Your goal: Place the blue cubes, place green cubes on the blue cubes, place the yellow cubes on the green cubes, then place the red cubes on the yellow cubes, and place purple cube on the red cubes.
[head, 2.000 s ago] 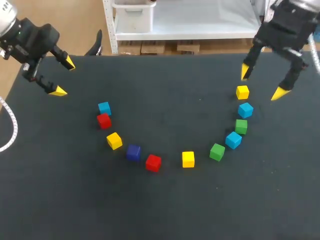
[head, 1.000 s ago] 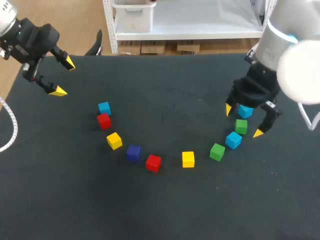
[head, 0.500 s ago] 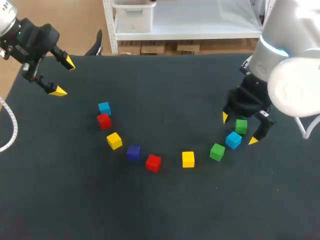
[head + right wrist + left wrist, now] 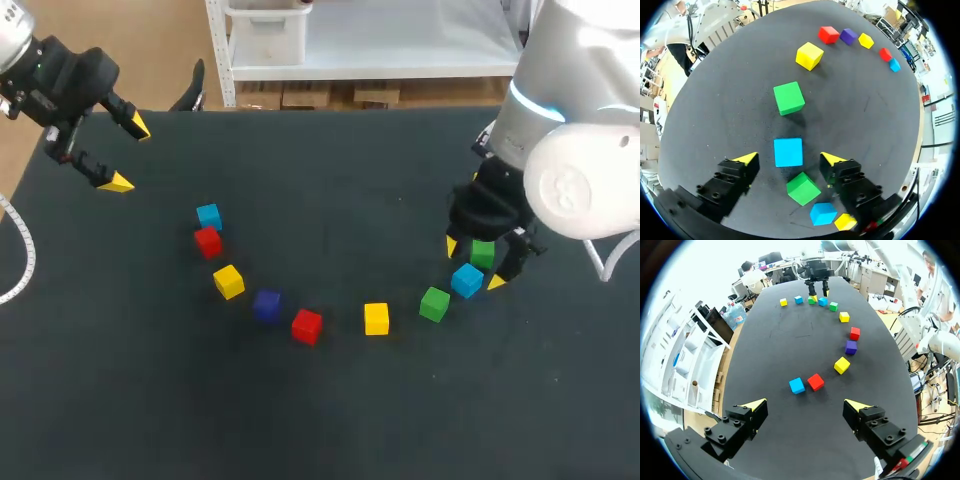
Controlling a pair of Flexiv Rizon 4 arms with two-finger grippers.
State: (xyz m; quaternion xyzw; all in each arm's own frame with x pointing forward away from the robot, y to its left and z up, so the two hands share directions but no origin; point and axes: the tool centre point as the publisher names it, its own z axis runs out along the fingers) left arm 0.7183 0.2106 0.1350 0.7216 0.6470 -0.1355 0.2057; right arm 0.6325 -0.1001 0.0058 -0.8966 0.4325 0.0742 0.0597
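Observation:
Small cubes lie in an arc on the black table (image 4: 330,420). My right gripper (image 4: 473,263) stands low over the arc's right end, open. In the right wrist view a blue cube (image 4: 788,152) lies between the tips of the right gripper (image 4: 789,159), with gaps on both sides. A green cube (image 4: 803,188) sits just behind it, and another green cube (image 4: 788,98) and a yellow cube (image 4: 809,55) lie ahead. A blue cube (image 4: 209,216), a red cube (image 4: 208,241) and a purple cube (image 4: 266,305) lie on the left. My left gripper (image 4: 129,154) hangs open at the far left corner.
A white cable (image 4: 22,250) curves over the table's left edge. The right gripper hides a blue cube (image 4: 822,213) and a yellow cube (image 4: 845,221) from the head view.
The right gripper has come down and toward the front along the right-hand cubes, and its fingers have drawn closer together. The left arm has not moved.

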